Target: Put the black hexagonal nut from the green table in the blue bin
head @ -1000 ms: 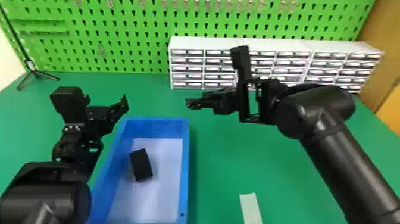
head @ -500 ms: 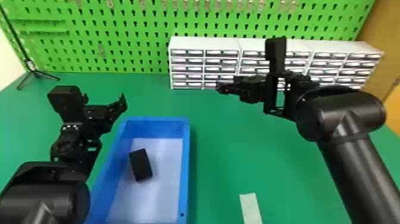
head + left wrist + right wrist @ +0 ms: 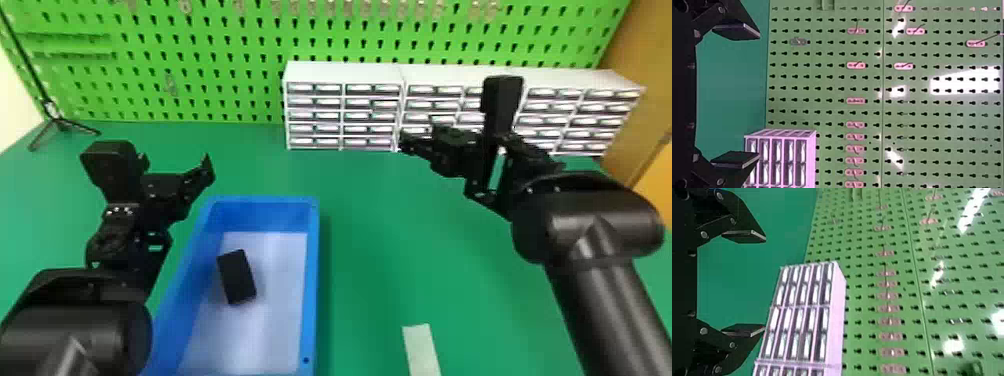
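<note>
Nut: black block (image 3: pixel 236 276) lies on floor of blue bin (image 3: pixel 312 280), nearer its left wall; whether hexagonal, cannot tell
Left gripper: (image 3: pixel 201 172) raised by bin's far-left corner; jaws wide apart, empty
Right gripper: (image 3: pixel 412 143) raised beyond bin, to its right; jaws spread, empty
In the way: left arm (image 3: pixel 75 330) hides part of bin's left wall
White strip: (image 3: pixel 421 345) right of bin
Drawer cabinets: (image 3: pixel 345 72) beyond bin, toward right
Tripod: (image 3: pixel 60 122) beyond bin, far left
Surface: green table (image 3: pixel 425 260) under bin
Room: green pegboard (image 3: pixel 225 50) behind bin
</note>
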Robot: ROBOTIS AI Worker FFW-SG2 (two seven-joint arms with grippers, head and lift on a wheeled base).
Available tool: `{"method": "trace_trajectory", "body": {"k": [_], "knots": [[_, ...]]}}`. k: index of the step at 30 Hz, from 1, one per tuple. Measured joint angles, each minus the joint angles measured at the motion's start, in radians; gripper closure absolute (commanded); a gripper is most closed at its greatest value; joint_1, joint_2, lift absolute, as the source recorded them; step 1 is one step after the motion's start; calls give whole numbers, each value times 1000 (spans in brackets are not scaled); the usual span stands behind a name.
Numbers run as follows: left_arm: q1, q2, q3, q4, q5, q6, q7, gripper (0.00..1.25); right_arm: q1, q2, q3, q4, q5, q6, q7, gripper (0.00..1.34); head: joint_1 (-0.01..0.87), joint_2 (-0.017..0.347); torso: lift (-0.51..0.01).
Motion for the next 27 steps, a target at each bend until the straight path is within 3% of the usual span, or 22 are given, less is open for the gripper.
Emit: {"method": "trace_trajectory", "body": {"k": [12, 20, 27], "knots": [[1, 0, -3, 0, -2, 0, 0, 200, 91, 24, -35, 0, 43, -197, -128, 464, 686, 28, -96], [5, 0, -6, 0, -2, 0, 0, 202, 161, 58, -51, 0, 106, -349, -236, 466, 686, 28, -96], [9, 0, -7, 0, -3, 0, 0, 200, 205, 63, -46, 0, 135, -430, -311, 466, 686, 28, -96]]}}
